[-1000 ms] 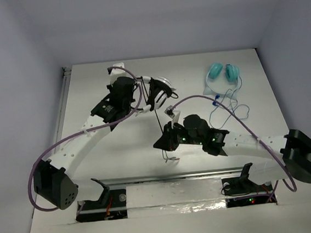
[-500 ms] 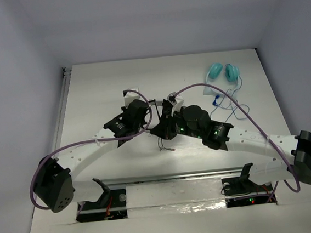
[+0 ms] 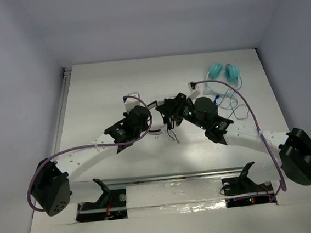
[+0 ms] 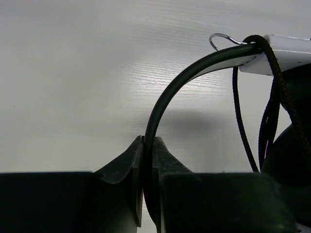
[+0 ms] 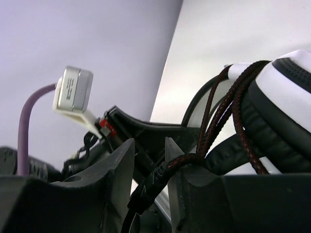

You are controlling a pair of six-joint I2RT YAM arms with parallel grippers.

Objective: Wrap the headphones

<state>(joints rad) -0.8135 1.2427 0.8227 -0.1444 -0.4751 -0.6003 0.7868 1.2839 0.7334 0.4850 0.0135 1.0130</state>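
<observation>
The headphones (image 3: 155, 102) hang above the table's middle between my two grippers. My left gripper (image 3: 151, 122) is shut on the thin black headband (image 4: 167, 92), which arcs up out of the jaws (image 4: 148, 141) to a white cup mount (image 4: 286, 51). My right gripper (image 3: 171, 110) is open beside the cups. The braided cable (image 5: 218, 131) loops over a white-shelled cup (image 5: 286, 97), and its plug end (image 5: 150, 187) lies loose between the right gripper's (image 5: 149, 145) spread fingers. A cable tail (image 3: 174, 138) dangles below.
Teal headphones (image 3: 223, 72) with a thin blue cord (image 3: 233, 107) lie at the back right, close to my right forearm. The left arm's wrist camera (image 5: 73, 90) and purple cable sit close behind the right jaws. White walls edge the table.
The left arm brought the headphones nearer and toward the centre. The right arm rose to meet them, and its jaws have widened around the cable.
</observation>
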